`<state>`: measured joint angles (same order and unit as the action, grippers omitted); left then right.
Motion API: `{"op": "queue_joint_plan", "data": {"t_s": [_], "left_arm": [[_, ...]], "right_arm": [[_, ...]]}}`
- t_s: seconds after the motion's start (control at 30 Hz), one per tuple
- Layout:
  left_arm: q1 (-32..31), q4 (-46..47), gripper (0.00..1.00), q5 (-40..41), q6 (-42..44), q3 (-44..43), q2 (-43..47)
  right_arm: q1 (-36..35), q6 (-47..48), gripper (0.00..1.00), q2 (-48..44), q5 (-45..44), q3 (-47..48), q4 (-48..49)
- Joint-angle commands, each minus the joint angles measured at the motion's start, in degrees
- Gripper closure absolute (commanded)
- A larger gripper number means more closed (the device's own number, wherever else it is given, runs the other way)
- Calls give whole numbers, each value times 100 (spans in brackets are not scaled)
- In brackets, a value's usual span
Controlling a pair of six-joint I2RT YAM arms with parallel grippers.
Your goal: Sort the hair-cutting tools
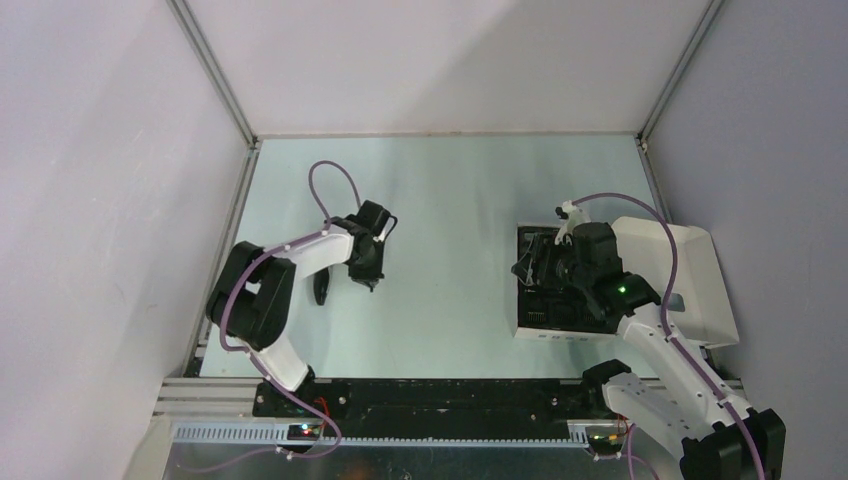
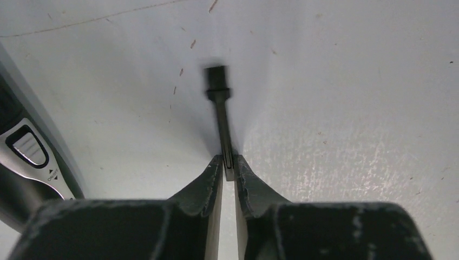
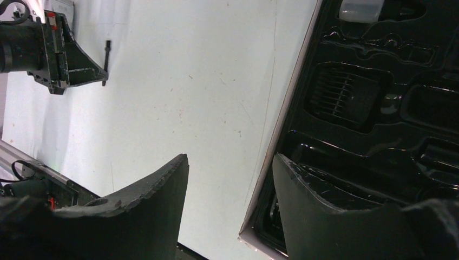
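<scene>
Left claw [image 2: 228, 169]: was clenched on the brush [image 2: 222, 116], which poked straight ahead of its tips.
Clipper body [image 2: 30, 157]: lay just left of it.
Right claw [image 3: 230, 184]: hung released, box insert [image 3: 346, 151] to its right.
Care: a level carry looked wisest.

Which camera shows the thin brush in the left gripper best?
Left wrist: the brush sits centre frame, close up, its near end pinched by the left gripper. The right wrist shows it only tiny and far off; in the top view I cannot make it out.
</scene>
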<state>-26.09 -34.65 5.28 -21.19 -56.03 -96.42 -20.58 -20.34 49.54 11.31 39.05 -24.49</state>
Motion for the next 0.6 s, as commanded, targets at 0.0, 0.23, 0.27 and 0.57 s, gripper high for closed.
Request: {"op": "queue_joint_plan", "data": {"t_s": [0.0, 0.23, 0.27, 0.57], "left_arm": [[-120, -290, 84, -203, -157, 269, -138], [-185, -314, 99, -188, -235, 290, -108], [-195, -316, 100, -186, -240, 298, -73], [-398, -320, 100, -320, -380, 382, 412]], "right_arm": [[-32, -113, 37, -33, 215, -3, 292], [-31, -129, 37, 7, 290, -2, 384], [-33, -138, 37, 9, 300, -7, 393], [-45, -316, 37, 170, 742, -3, 645]]}}
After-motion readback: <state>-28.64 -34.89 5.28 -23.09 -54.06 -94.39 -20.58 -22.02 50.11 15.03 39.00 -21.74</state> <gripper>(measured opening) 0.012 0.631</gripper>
